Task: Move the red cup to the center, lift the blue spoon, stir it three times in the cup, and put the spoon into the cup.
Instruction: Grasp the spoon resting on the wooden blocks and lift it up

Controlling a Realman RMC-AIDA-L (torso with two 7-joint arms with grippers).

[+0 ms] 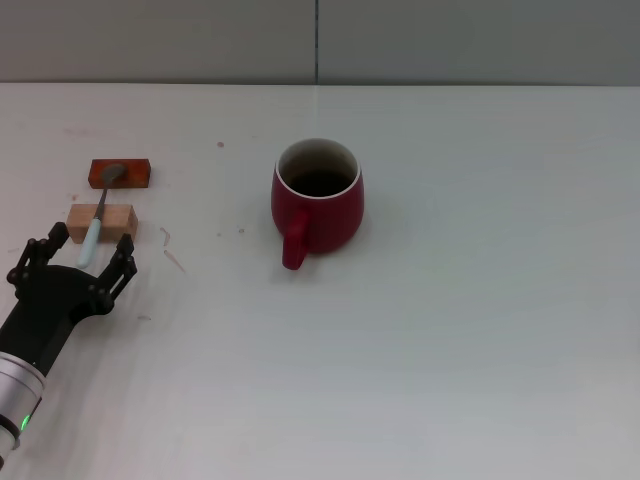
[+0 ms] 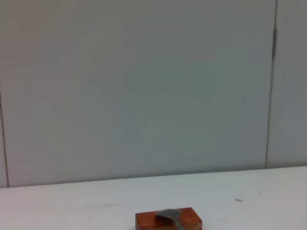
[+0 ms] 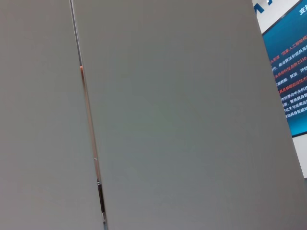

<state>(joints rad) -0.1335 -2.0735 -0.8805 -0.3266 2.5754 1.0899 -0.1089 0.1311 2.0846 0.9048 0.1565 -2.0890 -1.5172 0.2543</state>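
The red cup (image 1: 318, 203) stands upright near the table's middle, its handle turned toward me. The blue spoon (image 1: 98, 225) lies across two blocks at the left: its grey bowl rests on the orange-red block (image 1: 120, 174) and its pale blue handle on the pale wooden block (image 1: 101, 221). My left gripper (image 1: 88, 256) is open, low over the table, its fingertips either side of the handle's near end. The left wrist view shows the spoon's bowl (image 2: 169, 216) on the orange-red block (image 2: 168, 222). The right gripper is out of view.
The white table (image 1: 450, 330) stretches to a grey wall at the back. The right wrist view shows only wall panels (image 3: 168, 120) and part of a blue screen (image 3: 290, 72).
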